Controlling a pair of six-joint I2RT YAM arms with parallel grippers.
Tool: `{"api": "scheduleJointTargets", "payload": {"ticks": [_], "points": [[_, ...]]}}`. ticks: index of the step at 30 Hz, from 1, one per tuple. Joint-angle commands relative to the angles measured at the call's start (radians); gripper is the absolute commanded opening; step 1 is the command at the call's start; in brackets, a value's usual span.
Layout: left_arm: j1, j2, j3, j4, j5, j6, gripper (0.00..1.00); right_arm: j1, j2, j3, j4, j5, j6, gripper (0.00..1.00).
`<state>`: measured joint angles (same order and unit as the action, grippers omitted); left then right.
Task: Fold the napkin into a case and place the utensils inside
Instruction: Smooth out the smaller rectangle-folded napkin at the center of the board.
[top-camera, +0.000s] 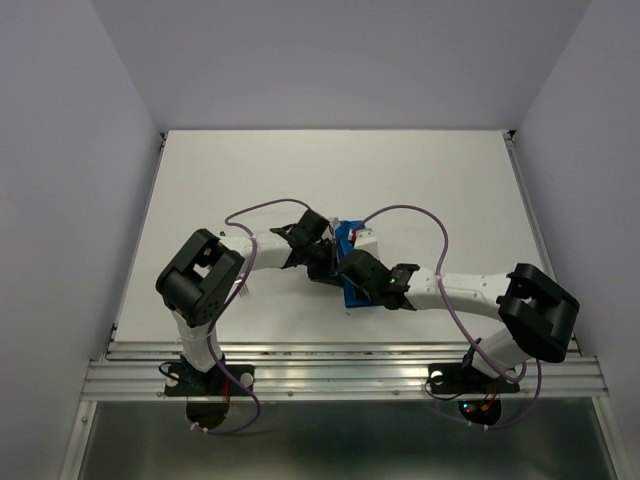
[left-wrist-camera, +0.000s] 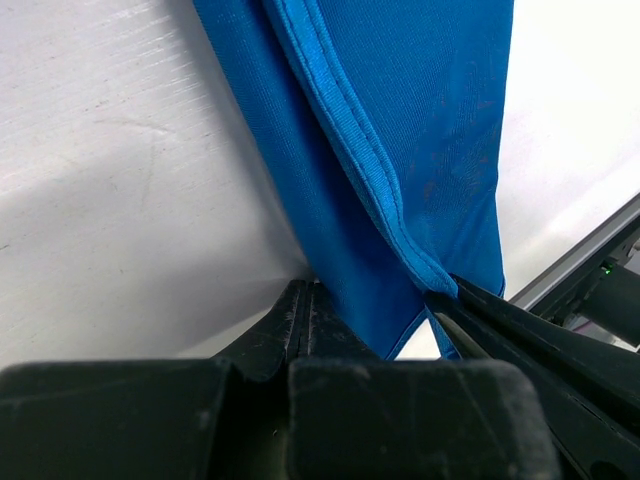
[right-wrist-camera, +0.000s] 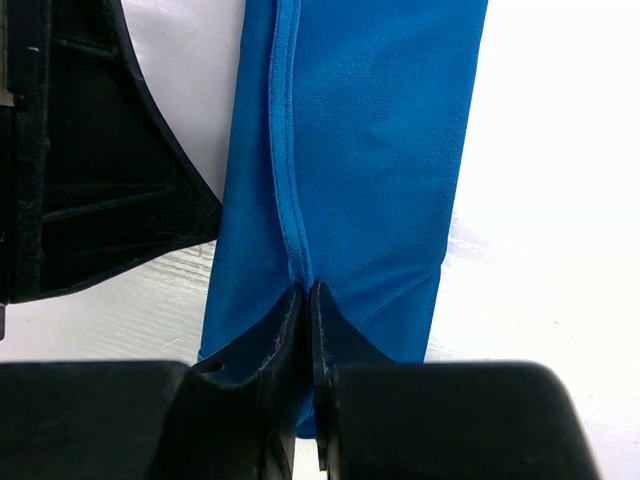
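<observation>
The napkin (top-camera: 352, 283) lies in the middle of the white table, folded into a narrow blue strip like a case. Its stitched hem (right-wrist-camera: 285, 150) runs lengthwise along the top. My right gripper (right-wrist-camera: 306, 292) is shut on the napkin, with the hem pinched between its tips at the near end of the strip. My left gripper (left-wrist-camera: 304, 292) is shut, tips together on the table against the left edge of the napkin (left-wrist-camera: 400, 130). I see no cloth between those tips. In the top view both grippers (top-camera: 325, 262) (top-camera: 356, 270) meet over the cloth. A utensil shows partly beneath the left arm.
An aluminium rail (top-camera: 340, 362) runs along the table's near edge and shows at the right of the left wrist view (left-wrist-camera: 590, 255). The left arm's black body (right-wrist-camera: 80, 150) fills the upper left of the right wrist view. White walls enclose the table.
</observation>
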<state>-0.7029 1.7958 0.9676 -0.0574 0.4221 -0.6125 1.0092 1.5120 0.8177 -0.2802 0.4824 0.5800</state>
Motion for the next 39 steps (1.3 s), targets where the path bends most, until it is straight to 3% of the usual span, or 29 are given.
{"api": "scheduleJointTargets", "payload": {"ticks": [1, 31, 39], "points": [[0.003, -0.035, -0.020, 0.022, 0.020, -0.003, 0.00, 0.005, -0.009, 0.024, 0.027, 0.006, 0.017, 0.11], [0.006, -0.101, -0.044, -0.028, -0.013, 0.028, 0.00, 0.005, 0.056, 0.089, 0.059, -0.031, 0.032, 0.14], [0.006, -0.153, -0.082, -0.053, -0.005, 0.037, 0.00, 0.005, 0.062, 0.069, 0.062, -0.044, 0.041, 0.33]]}}
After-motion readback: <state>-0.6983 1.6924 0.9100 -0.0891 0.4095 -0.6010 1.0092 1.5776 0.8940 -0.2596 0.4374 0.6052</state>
